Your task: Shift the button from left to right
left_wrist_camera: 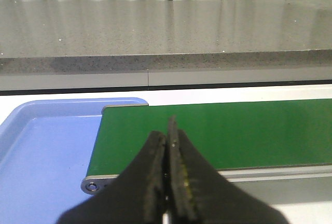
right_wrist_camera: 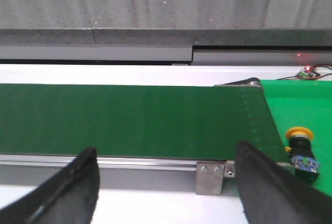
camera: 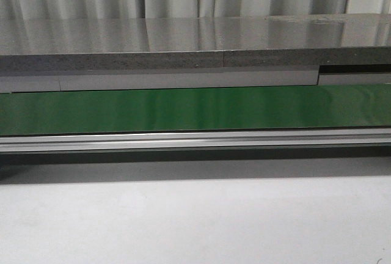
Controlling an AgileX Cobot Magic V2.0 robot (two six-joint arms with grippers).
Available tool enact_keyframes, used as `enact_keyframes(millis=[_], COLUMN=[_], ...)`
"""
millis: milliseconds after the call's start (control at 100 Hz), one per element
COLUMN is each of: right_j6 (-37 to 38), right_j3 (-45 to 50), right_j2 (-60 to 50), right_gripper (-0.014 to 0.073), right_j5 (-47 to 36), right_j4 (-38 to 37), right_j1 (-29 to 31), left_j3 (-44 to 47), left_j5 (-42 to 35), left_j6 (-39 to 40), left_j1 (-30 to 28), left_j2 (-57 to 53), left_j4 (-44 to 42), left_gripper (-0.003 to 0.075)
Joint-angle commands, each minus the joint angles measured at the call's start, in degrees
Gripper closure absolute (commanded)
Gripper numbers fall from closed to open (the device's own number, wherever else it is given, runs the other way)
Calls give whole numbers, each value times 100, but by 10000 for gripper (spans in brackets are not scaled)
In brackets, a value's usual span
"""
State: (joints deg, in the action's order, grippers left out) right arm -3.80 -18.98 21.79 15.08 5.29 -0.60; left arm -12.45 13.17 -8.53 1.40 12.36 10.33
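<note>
The button (right_wrist_camera: 301, 149) has a yellow cap on a black body with a blue bit at its base. It lies on a bright green surface (right_wrist_camera: 306, 105) just past the right end of the belt, in the right wrist view only. My right gripper (right_wrist_camera: 167, 154) is open and empty, in front of the belt's near rail, with the button outside its right finger. My left gripper (left_wrist_camera: 168, 130) is shut with nothing between its fingers, at the belt's left end. Neither gripper shows in the front view.
A dark green conveyor belt (camera: 183, 108) with an aluminium rail (camera: 183, 139) runs across the scene. A blue tray (left_wrist_camera: 41, 151) sits at its left end. Behind the belt is a grey stone counter (camera: 183, 44). A metal bracket (right_wrist_camera: 210, 177) is fixed to the rail.
</note>
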Motion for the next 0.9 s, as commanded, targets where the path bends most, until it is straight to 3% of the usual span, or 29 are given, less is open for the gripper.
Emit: enact_keyframes(millis=[0,110,380,890], right_j6=[0,0,-4,-4], right_j3=[-134,-134,-134,-134], right_j2=[-21,-21,-21,-21], right_gripper=[85,194,666,662], right_j5=[-268,-239,-345,-374], right_j4=[12,12,12,12], right_j1=[11,11,11,11], left_j3=[-172,-172,-172,-172], left_j5=[-466,-466,-466,-466], left_j6=[-4,-4,-4,-4], left_j1=[33,33,33,33], left_j2=[39,39,39,39], left_j4=[57,57,57,57], left_gripper=[741,741,741,741])
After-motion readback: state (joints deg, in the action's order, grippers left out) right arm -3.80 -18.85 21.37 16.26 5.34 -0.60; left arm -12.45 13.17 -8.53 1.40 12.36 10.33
